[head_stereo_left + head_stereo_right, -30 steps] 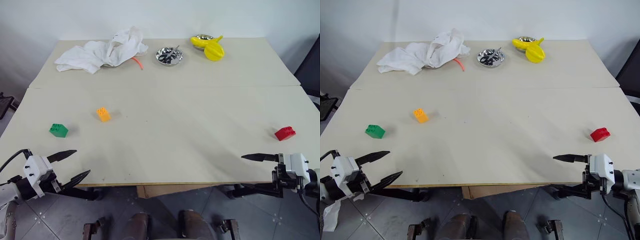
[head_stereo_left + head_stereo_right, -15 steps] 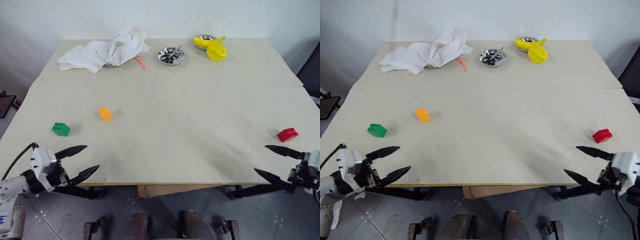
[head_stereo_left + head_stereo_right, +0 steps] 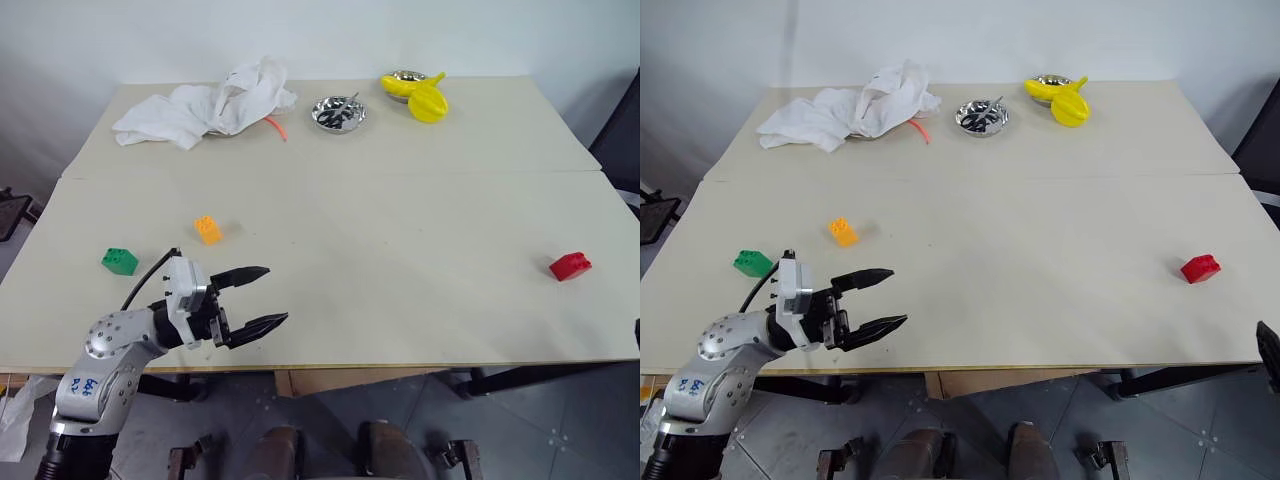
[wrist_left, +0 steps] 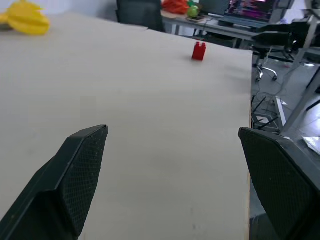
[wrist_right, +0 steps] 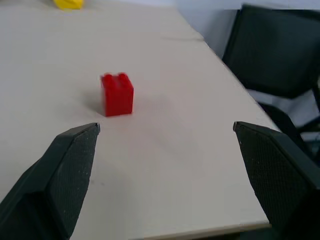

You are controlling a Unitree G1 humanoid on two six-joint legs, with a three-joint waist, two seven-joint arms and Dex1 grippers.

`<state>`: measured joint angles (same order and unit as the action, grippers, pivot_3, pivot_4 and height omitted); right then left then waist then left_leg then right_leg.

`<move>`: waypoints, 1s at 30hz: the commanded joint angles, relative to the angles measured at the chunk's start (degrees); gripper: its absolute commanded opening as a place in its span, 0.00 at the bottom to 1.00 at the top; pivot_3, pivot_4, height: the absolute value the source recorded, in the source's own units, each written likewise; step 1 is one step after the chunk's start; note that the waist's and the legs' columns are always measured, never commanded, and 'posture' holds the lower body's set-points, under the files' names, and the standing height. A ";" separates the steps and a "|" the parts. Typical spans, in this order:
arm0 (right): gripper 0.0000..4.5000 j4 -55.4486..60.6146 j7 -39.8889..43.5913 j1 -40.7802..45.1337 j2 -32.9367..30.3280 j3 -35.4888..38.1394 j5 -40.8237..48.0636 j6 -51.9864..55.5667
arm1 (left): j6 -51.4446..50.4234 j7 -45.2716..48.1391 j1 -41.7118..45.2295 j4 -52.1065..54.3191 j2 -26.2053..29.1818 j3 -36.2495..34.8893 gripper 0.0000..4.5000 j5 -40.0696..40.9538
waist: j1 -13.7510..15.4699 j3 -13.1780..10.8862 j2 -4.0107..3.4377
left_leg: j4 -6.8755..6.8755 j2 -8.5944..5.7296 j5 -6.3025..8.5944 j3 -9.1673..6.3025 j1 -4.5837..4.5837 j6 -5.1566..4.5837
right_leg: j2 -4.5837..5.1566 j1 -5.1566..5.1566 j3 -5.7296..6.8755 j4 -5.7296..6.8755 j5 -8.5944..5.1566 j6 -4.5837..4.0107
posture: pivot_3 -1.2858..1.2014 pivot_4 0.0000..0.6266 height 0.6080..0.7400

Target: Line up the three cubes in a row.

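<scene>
Left fingers (image 3: 262,272) spread wide and empty, the left gripper (image 3: 256,297) hovering over the near edge of the surface (image 3: 400,200), pointing across it. Right fingers (image 5: 75,155) wide apart too, nothing between them, with the red cube (image 5: 117,94) just ahead, near the surface's right edge. The orange cube (image 3: 207,229) and green cube (image 3: 119,261) sit close together toward the left edge, well apart from the red one. The risk here: the red cube stands so near that edge that a clumsy approach by the right gripper (image 5: 165,150) could knock it off.
</scene>
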<state>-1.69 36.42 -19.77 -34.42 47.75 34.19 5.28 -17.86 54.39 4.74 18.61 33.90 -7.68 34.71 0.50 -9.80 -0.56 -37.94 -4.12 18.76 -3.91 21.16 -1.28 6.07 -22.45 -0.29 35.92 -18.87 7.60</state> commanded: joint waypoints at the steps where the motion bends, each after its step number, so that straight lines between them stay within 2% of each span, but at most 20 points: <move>1: 1.00 1.07 -2.94 5.35 -5.60 -2.66 -0.39 6.99 | 0.11 -0.69 0.79 1.43 0.15 0.63 0.99 -0.63 | -0.46 0.02 -0.04 | 0.00 0.01 0.00 0.00 0.00 0.00 | -0.01 0.00 0.00 0.01 0.00 0.00 | 0.52 0.24 1.00; 5: 1.00 -2.92 -7.84 15.92 -12.60 -7.36 -1.23 19.48 | 0.05 -1.94 0.48 2.50 0.00 0.82 0.99 -1.21 | -0.61 0.07 -0.14 | -0.02 0.03 -0.06 0.17 -0.02 -0.04 | -0.02 -0.04 -0.07 0.03 0.00 0.00 | 0.52 0.24 1.00; 10: 1.00 -10.18 -7.29 26.31 -18.32 -15.09 -5.77 24.63 | 0.01 -4.07 -0.95 4.41 -0.72 1.54 0.99 -1.72 | 0.32 0.07 -0.13 | -0.03 0.06 -0.09 -0.02 0.08 0.01 | -0.07 -0.04 0.05 0.00 0.00 0.00 | 0.52 0.24 1.00; 17: 1.00 -28.10 0.18 40.84 -23.98 -26.49 -13.21 24.33 | -0.72 -6.67 -3.00 7.34 -1.30 1.44 0.99 -1.39 | 0.65 0.07 -0.13 | -0.06 -0.06 -0.13 0.06 0.13 -0.11 | 0.06 -0.06 0.02 -0.02 0.00 0.00 | 0.52 0.24 1.00; 20: 1.00 -32.24 4.20 44.16 -24.57 -29.48 -14.95 23.69 | -0.74 -7.21 -3.20 7.66 -1.21 1.38 0.99 -1.49 | 0.65 0.07 -0.13 | -0.06 -0.05 -0.13 0.07 0.12 -0.10 | 0.04 -0.06 0.03 -0.03 0.00 0.00 | 0.52 0.24 1.00; 24: 1.00 -36.31 5.52 47.41 -24.91 -32.10 -17.43 24.36 | -0.46 -7.87 -3.00 7.54 -1.13 1.03 0.99 -1.62 | 0.66 0.07 -0.13 | -0.06 -0.05 -0.13 0.08 0.13 -0.10 | 0.04 -0.06 0.02 -0.04 0.00 0.00 | 0.52 0.24 1.00; 27: 0.86 -36.90 6.87 48.25 -24.13 -32.24 -17.94 22.55 | -0.14 -8.26 -2.86 7.29 -1.25 0.96 1.00 -1.82 | 0.66 0.07 -0.13 | -0.07 -0.05 -0.14 0.08 0.13 -0.10 | 0.04 -0.07 0.03 -0.04 0.00 0.00 | 0.52 0.24 1.00; 30: 0.64 -36.96 7.99 48.37 -23.53 -32.15 -18.22 21.20 | -0.04 -8.50 -2.82 7.28 -1.43 1.08 1.00 -1.64 | 0.63 0.07 -0.13 | -0.07 -0.05 -0.14 0.08 0.13 -0.10 | 0.04 -0.07 0.03 -0.03 0.00 0.00 | 0.52 0.24 1.00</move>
<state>-38.96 43.41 28.09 -57.39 14.77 16.35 28.47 -18.73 45.98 1.72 24.19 32.56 -5.71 32.99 1.13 -9.73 -0.69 -38.01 -4.16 18.62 -3.83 21.28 -1.37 6.10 -22.51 -0.26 35.89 -18.87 7.60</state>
